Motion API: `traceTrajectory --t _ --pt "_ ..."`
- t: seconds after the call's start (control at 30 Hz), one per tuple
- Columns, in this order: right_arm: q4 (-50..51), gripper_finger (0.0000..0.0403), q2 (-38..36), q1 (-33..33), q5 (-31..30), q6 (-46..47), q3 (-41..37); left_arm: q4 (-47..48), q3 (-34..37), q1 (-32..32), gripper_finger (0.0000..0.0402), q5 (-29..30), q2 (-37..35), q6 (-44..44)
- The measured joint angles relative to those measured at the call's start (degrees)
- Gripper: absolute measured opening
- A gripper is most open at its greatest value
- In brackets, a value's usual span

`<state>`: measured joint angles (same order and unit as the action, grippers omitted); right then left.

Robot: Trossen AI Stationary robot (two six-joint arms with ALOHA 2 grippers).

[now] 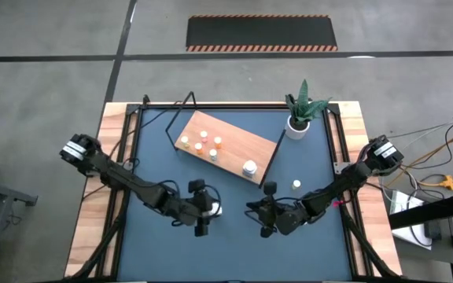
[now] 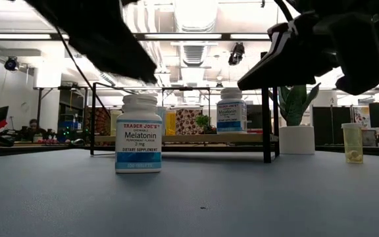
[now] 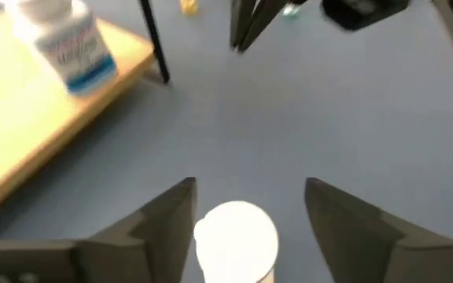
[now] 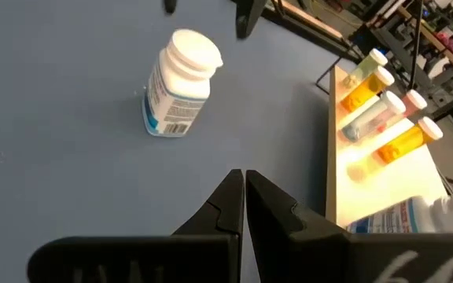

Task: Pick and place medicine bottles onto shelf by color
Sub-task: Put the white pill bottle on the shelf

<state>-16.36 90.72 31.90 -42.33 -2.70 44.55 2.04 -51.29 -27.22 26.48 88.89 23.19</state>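
Observation:
A big white medicine bottle point(image 2: 139, 135) with a blue label stands upright on the blue tabletop, on its base. My left gripper point(image 3: 250, 184) is open, above and back from the bottle, clear of its white cap point(image 3: 236, 240). In the high view the left gripper point(image 1: 204, 211) is at the near centre. My right gripper point(image 4: 244, 178) is shut and empty, hovering just right of it point(image 1: 267, 218). The shelf point(image 1: 228, 148), a light wooden board in a black frame, carries several small bottles point(image 4: 384, 102) and another big white bottle point(image 1: 249, 167).
A small yellowish bottle point(image 1: 296, 184) stands on the table right of the shelf, also in the low view point(image 2: 352, 143). A white pot with a green plant point(image 1: 297, 119) stands at the far right. Bare blue tabletop lies between the grippers and the near edge.

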Motion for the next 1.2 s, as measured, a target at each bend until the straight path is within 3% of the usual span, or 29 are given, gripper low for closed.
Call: traceTrajectory --t 0.13,0.27,0.67,1.2 --pt "-0.06 0.0009 0.02 -0.02 -0.02 1.20 -0.45 1.06 0.07 0.67 0.0268 -3.12 1.66 0.54" --pt "-0.02 0.0009 0.04 -0.02 0.00 1.66 -0.95 1.09 0.44 0.68 0.0282 -4.60 1.72 0.72" --pt "-0.20 0.0009 0.09 -0.02 0.02 1.82 -1.19 1.64 0.94 1.33 0.0236 -4.33 1.59 1.43" --pt "-0.18 0.0009 0.11 -0.02 0.04 1.83 -1.45 5.02 -1.56 1.75 0.0236 -4.61 1.73 -2.61"
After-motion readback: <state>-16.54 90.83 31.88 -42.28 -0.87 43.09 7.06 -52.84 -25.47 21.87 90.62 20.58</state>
